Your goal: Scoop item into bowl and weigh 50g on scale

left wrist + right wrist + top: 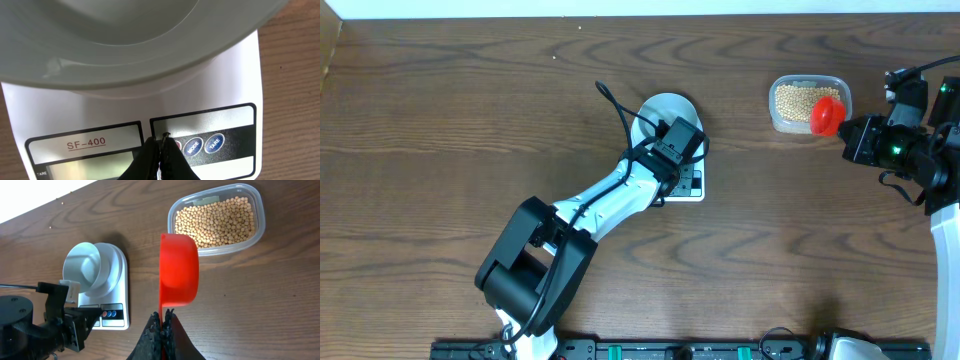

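The pale grey-white bowl (665, 113) sits empty on the white scale (692, 187). My left gripper (160, 142) is shut, its tips over the red button beside the MODE and TARE buttons on the scale's front (210, 165); the bowl (125, 45) fills the top of that view. My right gripper (162, 316) is shut on the handle of a red scoop (179, 270), held beside the clear tub (260, 217) of beige beans (220, 222). The scoop (827, 116) hangs at the tub's right edge and looks empty.
The clear plastic tub (778, 108) with beans (798, 99) stands at the back right of the brown wooden table. The left arm stretches from the front edge to the scale (117, 292). A black rail runs along the table's front edge.
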`<state>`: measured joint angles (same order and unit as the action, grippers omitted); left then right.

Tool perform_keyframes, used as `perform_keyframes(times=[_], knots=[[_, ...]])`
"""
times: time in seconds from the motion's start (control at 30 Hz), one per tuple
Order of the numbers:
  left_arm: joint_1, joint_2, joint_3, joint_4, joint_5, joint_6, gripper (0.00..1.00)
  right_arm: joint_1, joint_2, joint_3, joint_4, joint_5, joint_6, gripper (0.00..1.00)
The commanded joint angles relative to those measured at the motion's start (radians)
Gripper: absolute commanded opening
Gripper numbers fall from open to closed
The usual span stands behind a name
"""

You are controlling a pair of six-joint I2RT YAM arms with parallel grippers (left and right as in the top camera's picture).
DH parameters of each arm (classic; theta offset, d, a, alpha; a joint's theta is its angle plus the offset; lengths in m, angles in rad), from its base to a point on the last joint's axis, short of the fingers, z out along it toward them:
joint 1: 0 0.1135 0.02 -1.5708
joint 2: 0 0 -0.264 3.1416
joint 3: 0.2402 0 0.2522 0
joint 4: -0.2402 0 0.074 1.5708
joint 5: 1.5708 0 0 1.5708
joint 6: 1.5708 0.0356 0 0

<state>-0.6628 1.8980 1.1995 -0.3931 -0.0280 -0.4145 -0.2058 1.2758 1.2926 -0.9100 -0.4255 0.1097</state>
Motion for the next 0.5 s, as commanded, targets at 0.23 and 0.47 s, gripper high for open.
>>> perform_keyframes(times=[0.23,0.47], knots=[[0.004,-0.024,0.015,0.000,0.002,0.013,0.07,-0.004,-0.008,0.016,-0.003,0.002,-0.014,0.01],[0.004,0.019,0.012,0.008,0.008,0.006,0.07,-0.004,-0.008,0.016,-0.003,0.002,-0.014,0.01]])
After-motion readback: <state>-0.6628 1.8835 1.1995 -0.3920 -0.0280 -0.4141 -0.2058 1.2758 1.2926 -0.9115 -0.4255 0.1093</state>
